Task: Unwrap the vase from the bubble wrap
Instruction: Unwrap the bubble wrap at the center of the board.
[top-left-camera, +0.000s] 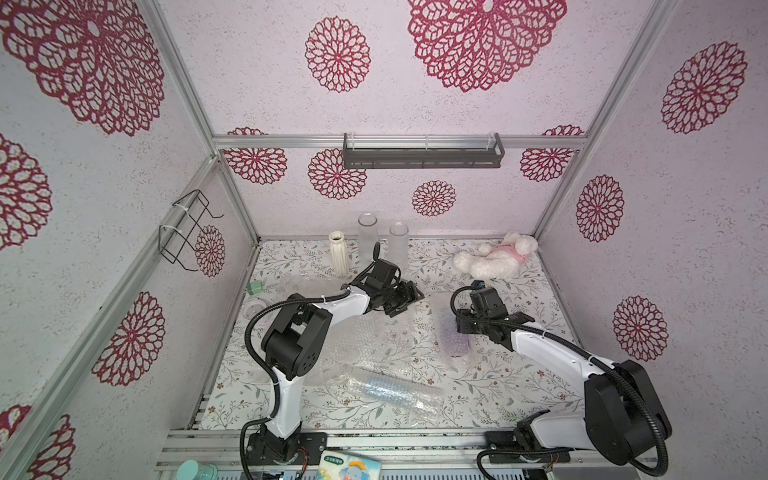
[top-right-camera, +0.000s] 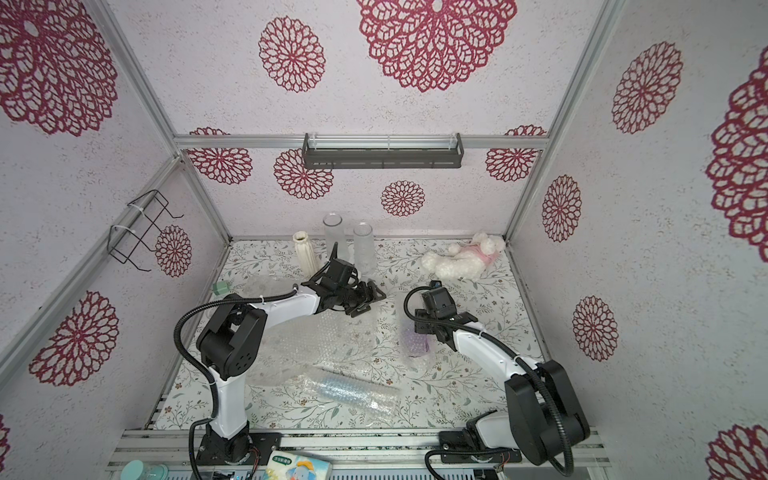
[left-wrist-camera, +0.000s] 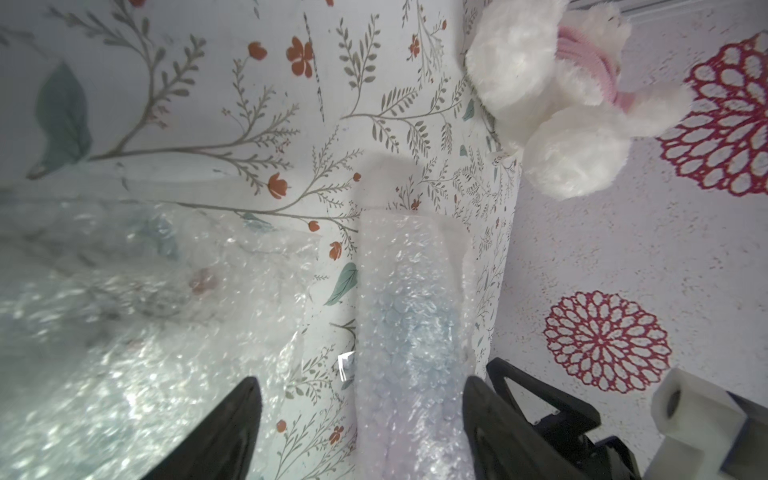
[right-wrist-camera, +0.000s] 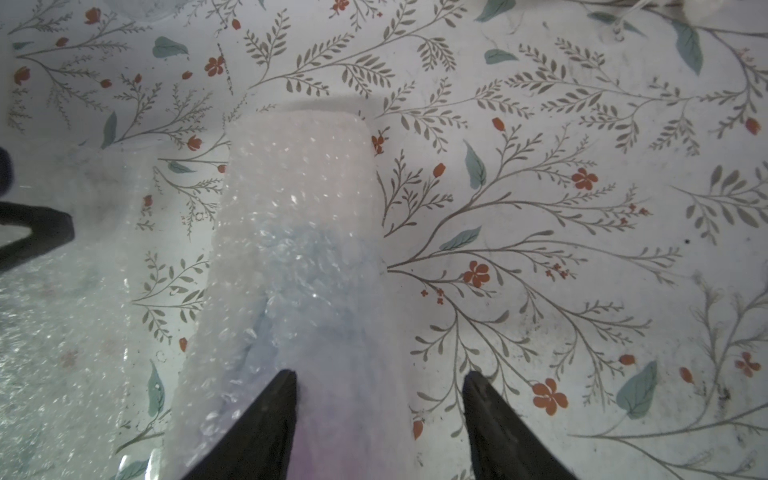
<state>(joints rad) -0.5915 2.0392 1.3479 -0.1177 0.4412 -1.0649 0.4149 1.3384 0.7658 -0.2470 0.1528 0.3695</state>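
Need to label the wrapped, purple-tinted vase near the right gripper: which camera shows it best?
The right wrist view: the wrapped vase fills the centre, bubbles and blue-to-purple tint clear. The left wrist view shows it too, smaller in frame. In both top views it is small, partly hidden by the right arm.

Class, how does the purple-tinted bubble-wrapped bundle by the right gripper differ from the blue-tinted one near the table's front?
Tint: the purple bundle looks purple inside, the blue bundle pale blue.
Pose: the purple bundle runs front to back; the blue bundle lies crosswise.
Attention: the right gripper, open, hangs over the purple bundle; no gripper is near the blue bundle.
Both lie flat, still wrapped.
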